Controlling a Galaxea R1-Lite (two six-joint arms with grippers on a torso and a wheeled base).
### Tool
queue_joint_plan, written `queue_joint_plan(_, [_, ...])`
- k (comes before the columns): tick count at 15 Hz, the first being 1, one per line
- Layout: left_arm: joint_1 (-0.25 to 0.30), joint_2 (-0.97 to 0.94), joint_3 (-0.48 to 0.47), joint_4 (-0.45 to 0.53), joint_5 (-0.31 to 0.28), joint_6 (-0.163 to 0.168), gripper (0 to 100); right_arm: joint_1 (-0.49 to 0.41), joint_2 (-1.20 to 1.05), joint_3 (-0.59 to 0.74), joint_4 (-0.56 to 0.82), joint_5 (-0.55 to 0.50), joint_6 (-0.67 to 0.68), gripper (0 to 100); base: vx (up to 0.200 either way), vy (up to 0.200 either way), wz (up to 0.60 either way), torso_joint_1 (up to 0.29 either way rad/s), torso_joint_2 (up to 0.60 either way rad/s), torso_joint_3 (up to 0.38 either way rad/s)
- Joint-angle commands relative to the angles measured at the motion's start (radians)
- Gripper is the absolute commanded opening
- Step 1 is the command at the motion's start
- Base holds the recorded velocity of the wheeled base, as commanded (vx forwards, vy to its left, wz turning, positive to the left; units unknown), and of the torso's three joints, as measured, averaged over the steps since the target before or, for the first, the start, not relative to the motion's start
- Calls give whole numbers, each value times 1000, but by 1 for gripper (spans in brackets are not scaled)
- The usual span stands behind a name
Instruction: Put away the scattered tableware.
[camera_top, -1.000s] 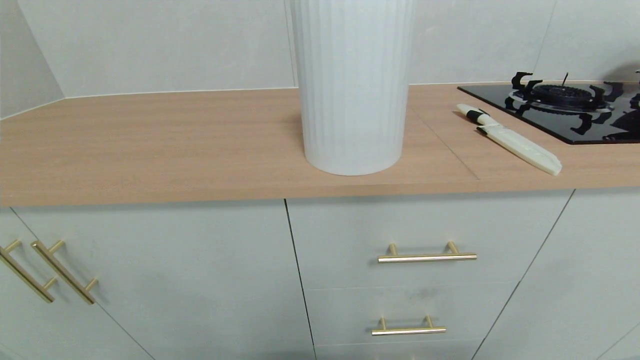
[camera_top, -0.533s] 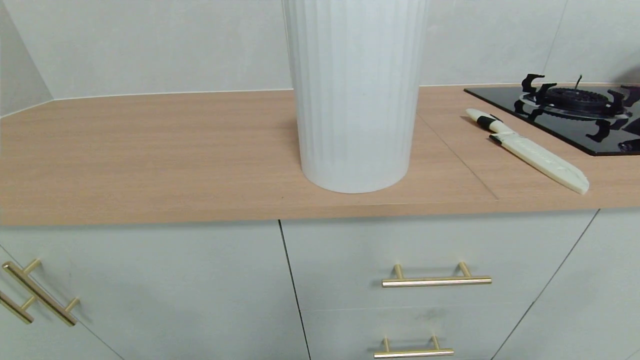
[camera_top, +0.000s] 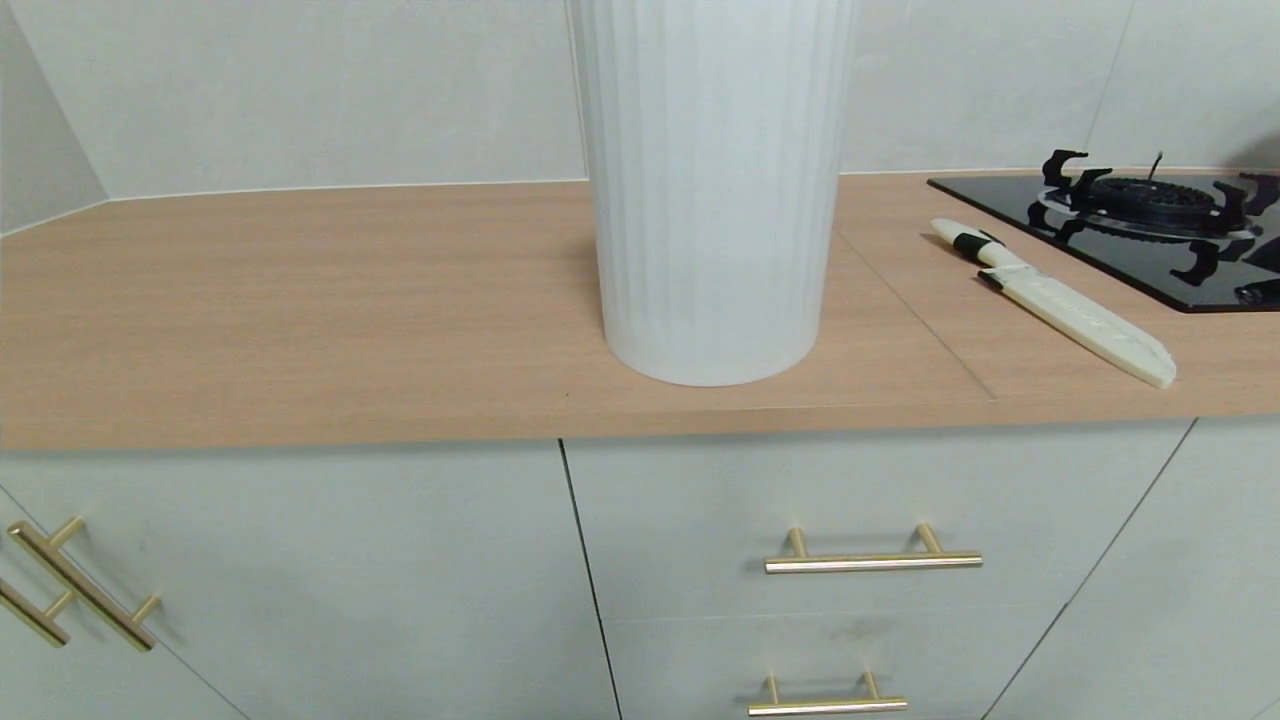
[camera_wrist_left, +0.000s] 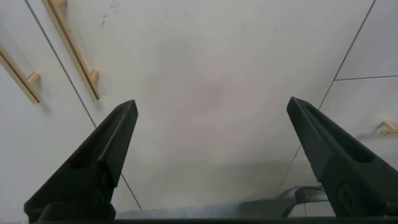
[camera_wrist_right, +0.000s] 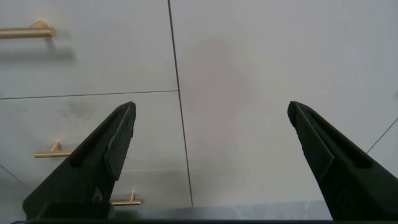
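Left pincer (camera_wrist_left: 211, 162): fingers (camera_wrist_left: 93, 168) spread wide apart, gripping nothing, facing a pale cupboard door (camera_wrist_left: 205, 93) with brass bar handles (camera_wrist_left: 71, 46). Right pincer (camera_wrist_right: 211, 162): likewise wide apart and bare, facing pale drawer fronts (camera_wrist_right: 93, 62) with brass drawer handles (camera_wrist_right: 25, 30).

Above those fronts, a wooden worktop (camera_top: 300, 300). Upright near the middle of its front edge, a tall white ribbed container (camera_top: 710, 200), top cut off by the frame. Toward the right end, apart from the container, a cream knife (camera_top: 1050, 300) with black bands on the handle, lying flat, handle toward the back wall, tip toward the front edge. Just beside the knife, at the back right corner, a black glass hob (camera_top: 1120, 260) carrying a black burner grate (camera_top: 1140, 190).
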Motion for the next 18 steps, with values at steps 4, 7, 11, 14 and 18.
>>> queue_joint_plan(4, [0,0,0,-1,0,0,100,0,1,0,0,0,0,100,0,0,0,0,0,0])
queue_joint_plan(7, [0,0,0,0,0,0,100,0,1,0,0,0,0,100,0,0,0,20,-69,-51])
queue_joint_plan(11, [0,0,0,-1,0,0,100,0,1,0,0,0,0,100,0,0,0,137,-295,-251])
queue_joint_plan(14, [0,0,0,0,0,0,100,0,1,0,0,1,0,100,0,0,0,58,-531,-273])
queue_joint_plan(18, [0,0,0,0,0,0,100,2,1,0,0,0,0,100,0,0,0,259,-471,-271])
